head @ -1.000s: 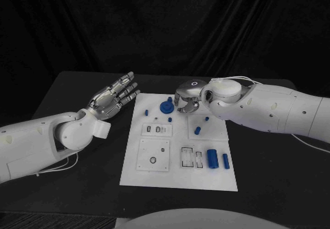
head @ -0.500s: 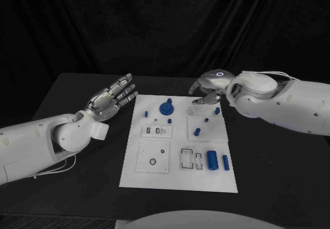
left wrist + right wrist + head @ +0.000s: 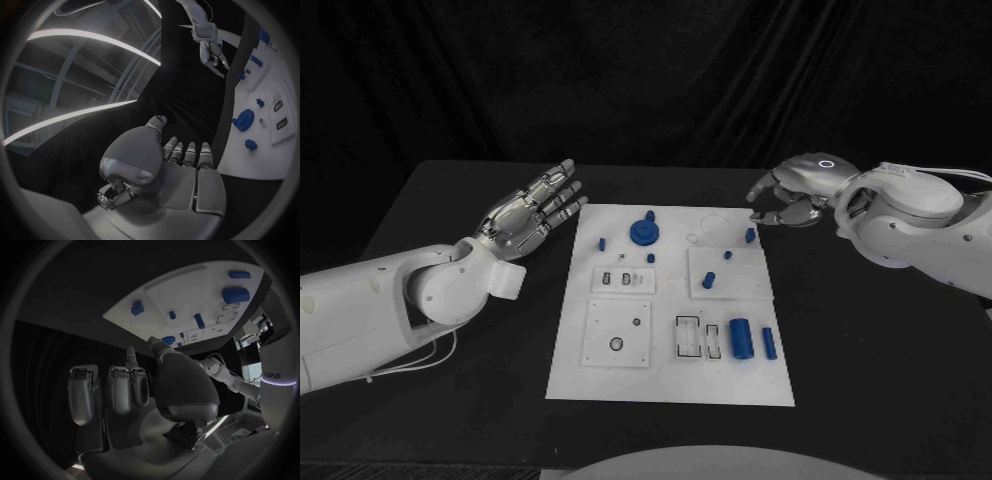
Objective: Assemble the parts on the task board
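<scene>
Task board (image 3: 669, 375) lying mid-table carrying about 9 blue parts (image 3: 643, 232), 2 hands hovering beside it, left hand (image 3: 528, 212) spread wide and empty, right hand (image 3: 790, 198) curling loosely, empty.

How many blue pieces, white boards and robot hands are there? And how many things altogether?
blue parts: 9
white task board: 1
robot hands: 2, the left hand and the right hand
Total: 12
</scene>
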Robot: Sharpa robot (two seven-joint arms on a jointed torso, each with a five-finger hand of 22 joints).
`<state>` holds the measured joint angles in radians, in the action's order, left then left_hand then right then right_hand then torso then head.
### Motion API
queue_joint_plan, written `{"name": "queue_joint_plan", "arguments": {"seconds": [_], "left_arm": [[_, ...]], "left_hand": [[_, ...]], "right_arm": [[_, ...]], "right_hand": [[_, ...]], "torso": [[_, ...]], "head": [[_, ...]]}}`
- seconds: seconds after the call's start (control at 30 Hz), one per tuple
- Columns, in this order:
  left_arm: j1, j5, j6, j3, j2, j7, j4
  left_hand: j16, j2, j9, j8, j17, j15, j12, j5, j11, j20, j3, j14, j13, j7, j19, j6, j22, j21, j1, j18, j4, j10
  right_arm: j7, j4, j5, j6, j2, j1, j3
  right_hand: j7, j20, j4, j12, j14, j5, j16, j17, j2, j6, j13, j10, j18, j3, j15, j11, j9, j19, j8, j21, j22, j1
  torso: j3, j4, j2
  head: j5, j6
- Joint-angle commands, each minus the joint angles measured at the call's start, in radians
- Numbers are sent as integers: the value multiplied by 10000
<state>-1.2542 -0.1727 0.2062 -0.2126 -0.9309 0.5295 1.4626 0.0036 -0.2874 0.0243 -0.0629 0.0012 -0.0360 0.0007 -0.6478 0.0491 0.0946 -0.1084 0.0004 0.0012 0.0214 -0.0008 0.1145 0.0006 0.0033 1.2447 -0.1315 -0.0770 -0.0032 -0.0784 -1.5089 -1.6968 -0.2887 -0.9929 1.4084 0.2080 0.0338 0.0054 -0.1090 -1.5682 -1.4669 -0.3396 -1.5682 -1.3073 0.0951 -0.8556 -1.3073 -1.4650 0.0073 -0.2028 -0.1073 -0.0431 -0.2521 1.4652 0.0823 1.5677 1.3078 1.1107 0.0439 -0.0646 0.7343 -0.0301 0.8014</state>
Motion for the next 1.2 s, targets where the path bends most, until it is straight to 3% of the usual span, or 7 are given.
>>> {"name": "queue_joint_plan", "arguments": {"seconds": [0.03,0.1,0.3,0.63,0.73,0.87,1.2], "left_arm": [[-15,83,175,6,12,173,-9],[-13,83,193,6,25,174,-20],[-6,84,227,6,40,184,-25],[-2,84,250,6,47,174,-49],[-2,84,256,6,44,165,-56],[0,84,268,6,47,153,-77],[2,84,297,5,56,139,-80]], "left_hand": [[-36,6,10,-31,-12,-57,-7,-43,-67,64,-10,-4,-12,-74,8,1,-6,-33,-90,22,59,32],[-36,6,10,-31,-12,-57,-7,-43,-67,64,-10,-4,-12,-74,8,1,-6,-33,-90,22,59,32],[-36,5,8,-26,-12,-58,-7,-48,-68,64,-7,-4,-12,-73,8,-8,-6,-33,-93,22,64,32],[-36,2,7,-25,-12,-59,-7,-55,-69,65,-1,-4,-12,-72,8,-10,-6,-33,-97,23,73,32],[-36,2,7,-25,-12,-59,-7,-55,-69,65,-1,-4,-12,-72,8,-10,-6,-33,-97,23,73,32],[-36,2,7,-25,-12,-59,-7,-55,-69,65,-1,-4,-12,-72,8,-10,-6,-33,-97,23,73,32],[-36,2,7,-25,-12,-59,-7,-55,-69,65,-1,-4,-12,-72,8,-10,-6,-33,-97,23,73,32]], "right_arm": [[-366,-2,0,-547,-137,-191,-1],[-340,51,0,-599,-182,-306,0],[-307,174,0,-639,-201,-536,1],[-261,413,0,-681,-16,-715,2],[-300,475,0,-566,53,-737,2],[-350,597,0,-413,168,-781,2],[-309,876,0,-451,380,-978,1]], "right_hand": [[-88,-58,-64,-26,-1039,-127,-26,-2635,34,10,-2635,-1058,-73,3,-90,-74,-33,1056,43,31,2630,137],[-115,-75,-87,-26,-1039,-380,-26,-2635,87,-153,-2635,-1058,-73,2,-107,-96,-169,1056,164,31,2630,251],[-117,-83,-108,-26,-1039,-384,-26,-2635,151,-174,-2635,-1058,-73,35,-115,-104,-248,1056,203,31,2630,292],[-84,-98,-573,-26,-1039,354,-26,-2635,330,278,-2635,-1058,-73,272,-121,-90,-692,1056,175,31,2630,486],[-58,-86,-723,-26,-1039,536,-26,-2635,388,439,-2635,-1058,-73,339,-109,-68,-822,1056,160,31,2630,601],[-4,-70,-857,-26,-1039,638,-26,-2635,431,618,-2635,-1058,-73,392,-85,-34,-949,1056,202,31,2630,726],[52,-30,-1002,-26,-1039,329,-26,-2635,366,716,-2635,-1058,-73,390,-43,19,-1222,1056,475,31,2630,941]], "torso": [[-9,-47,26],[-16,-60,44],[-26,-34,24],[-36,-47,35],[-7,-53,33],[-3,-44,24],[-4,-30,15]], "head": [[-31,21],[-2,1],[69,43],[45,84],[37,84],[65,56],[98,73]]}}
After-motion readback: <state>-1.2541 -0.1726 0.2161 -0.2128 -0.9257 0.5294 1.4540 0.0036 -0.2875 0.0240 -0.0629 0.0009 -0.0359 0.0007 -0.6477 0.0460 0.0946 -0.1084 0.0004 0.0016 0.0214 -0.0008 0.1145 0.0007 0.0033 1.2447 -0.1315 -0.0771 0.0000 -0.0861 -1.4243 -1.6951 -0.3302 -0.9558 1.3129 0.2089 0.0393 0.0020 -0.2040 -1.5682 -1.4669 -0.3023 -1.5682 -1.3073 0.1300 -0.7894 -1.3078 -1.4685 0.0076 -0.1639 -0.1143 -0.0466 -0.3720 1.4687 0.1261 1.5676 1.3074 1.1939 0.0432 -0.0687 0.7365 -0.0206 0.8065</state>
